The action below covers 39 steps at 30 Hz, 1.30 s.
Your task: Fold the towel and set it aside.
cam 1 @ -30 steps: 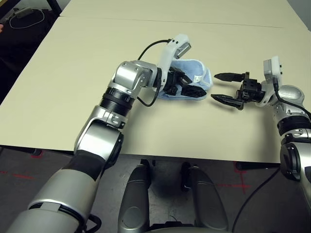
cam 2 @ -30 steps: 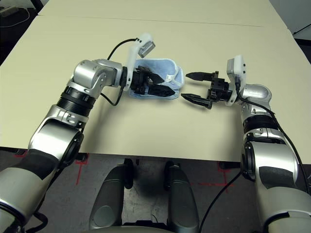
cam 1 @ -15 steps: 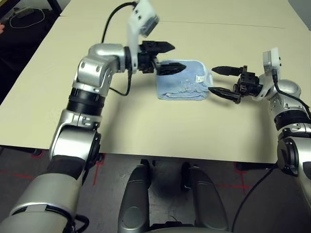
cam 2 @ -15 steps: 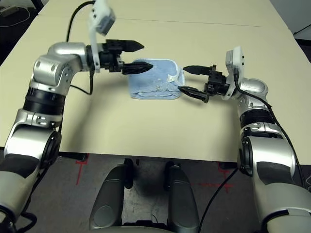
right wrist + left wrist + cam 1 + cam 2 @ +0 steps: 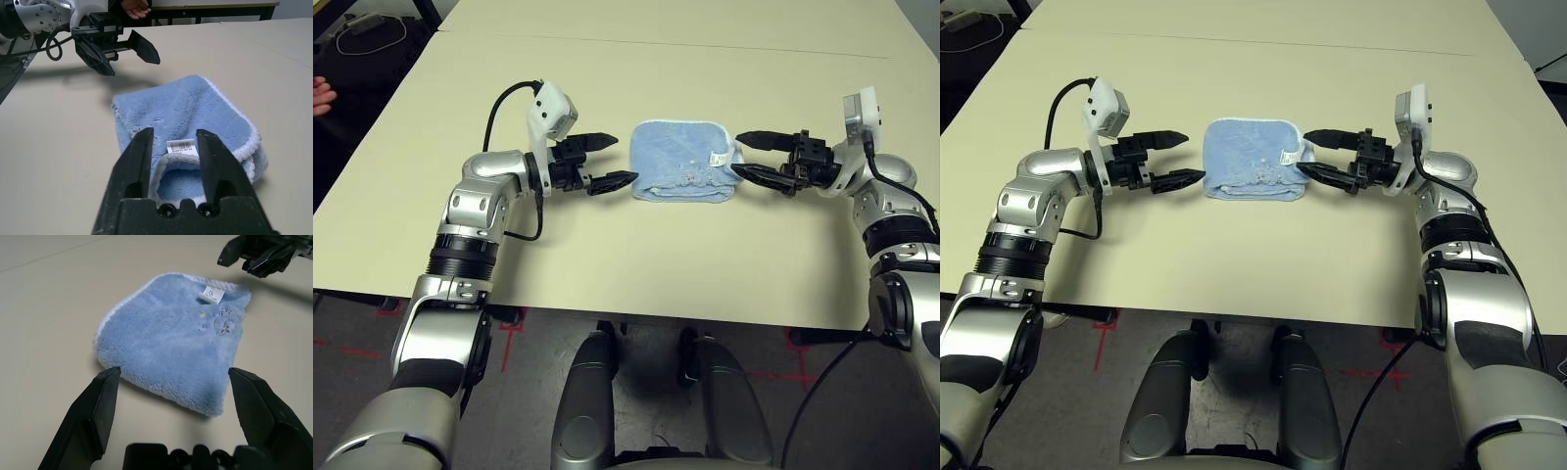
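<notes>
Left eye view: the towel lies folded on the cream counter, roughly midway between the two arms, with a white tag showing on top near its right side. The left hand sits just beside the towel's left edge, clear of it, its fingers spread wide and holding nothing. The right hand is at the towel's right edge with its fingers still about half open. In the right wrist view they stand on either side of the edge where the layers gape open, the tag between them, but I cannot tell whether they have actually pinched the cloth.

My judgement is that the fold is made and setting the towel aside remains. The risk lies in that right-side grip. If the fingers catch only the upper layer, a lift or pull would probably peel the fold open, and the lower layer would drag on the counter. A pinch this close to the edge could also slip off the soft pile. A person's hand rests well off to the far left.
</notes>
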Each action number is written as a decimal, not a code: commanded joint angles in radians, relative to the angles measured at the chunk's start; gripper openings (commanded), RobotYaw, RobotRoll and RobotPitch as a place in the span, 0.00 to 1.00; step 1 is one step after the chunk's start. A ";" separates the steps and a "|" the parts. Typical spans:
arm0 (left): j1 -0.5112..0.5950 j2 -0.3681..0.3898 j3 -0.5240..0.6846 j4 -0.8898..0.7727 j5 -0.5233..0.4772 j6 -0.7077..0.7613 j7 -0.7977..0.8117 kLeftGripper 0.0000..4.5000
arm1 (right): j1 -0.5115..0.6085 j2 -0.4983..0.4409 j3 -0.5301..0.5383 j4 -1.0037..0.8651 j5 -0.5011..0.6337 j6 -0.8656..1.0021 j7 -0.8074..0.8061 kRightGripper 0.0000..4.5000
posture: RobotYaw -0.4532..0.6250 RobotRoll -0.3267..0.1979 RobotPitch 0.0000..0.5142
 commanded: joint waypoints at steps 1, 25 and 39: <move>-0.001 -0.004 0.013 -0.018 -0.012 -0.031 -0.006 1.00 | -0.002 -0.010 -0.005 0.007 -0.002 -0.006 0.011 0.20 | 0.47 0.62 0.43; -0.005 0.020 -0.007 0.068 0.026 -0.183 -0.115 0.26 | -0.002 -0.004 -0.001 -0.008 -0.002 -0.011 0.031 0.00 | 0.46 0.62 0.41; -0.152 -0.069 -0.046 0.331 0.106 -0.322 -0.104 0.01 | -0.071 0.065 0.041 0.037 -0.062 -0.068 -0.035 0.00 | 0.48 0.62 0.43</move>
